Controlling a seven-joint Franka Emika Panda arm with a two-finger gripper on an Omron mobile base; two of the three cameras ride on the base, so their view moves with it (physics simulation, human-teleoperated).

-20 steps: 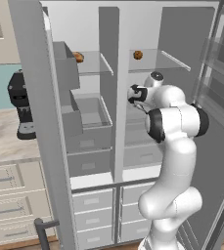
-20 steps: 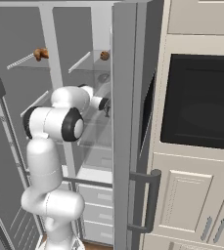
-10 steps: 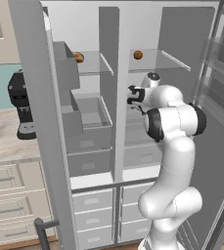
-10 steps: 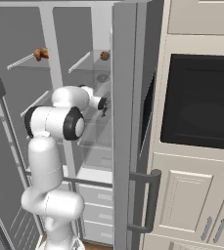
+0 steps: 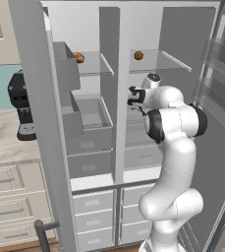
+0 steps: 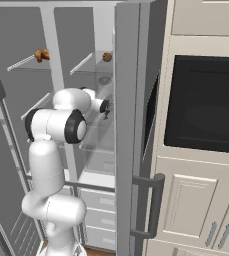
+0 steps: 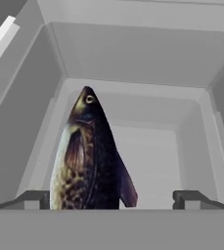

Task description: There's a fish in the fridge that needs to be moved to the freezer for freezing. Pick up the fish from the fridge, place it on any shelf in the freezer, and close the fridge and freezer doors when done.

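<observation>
The fish (image 7: 91,156), dark and speckled with a pale belly, lies in the fridge (image 5: 182,39) with its head pointing away from the hand. My gripper (image 7: 112,200) stands open around the middle of its body, and the fish is nearer the left fingertip (image 7: 35,199) than the right one. From the base, the gripper (image 5: 132,97) reaches into the wider compartment at mid height, below the top glass shelf; it also shows as the gripper (image 6: 107,107) beside the open door. The freezer (image 5: 92,110) is the narrower compartment on the left. Both doors stand open: the freezer door (image 5: 35,108) and the fridge door (image 6: 131,125).
A round brown food item (image 5: 139,55) sits on the fridge's top shelf and another (image 5: 78,57) on the freezer's top shelf. A black coffee machine (image 5: 20,106) stands on the counter at left. A built-in oven (image 6: 206,105) is to the right of the fridge door.
The hand has moved slightly deeper into the fridge, toward the fish. The jaws have stayed wide apart.
</observation>
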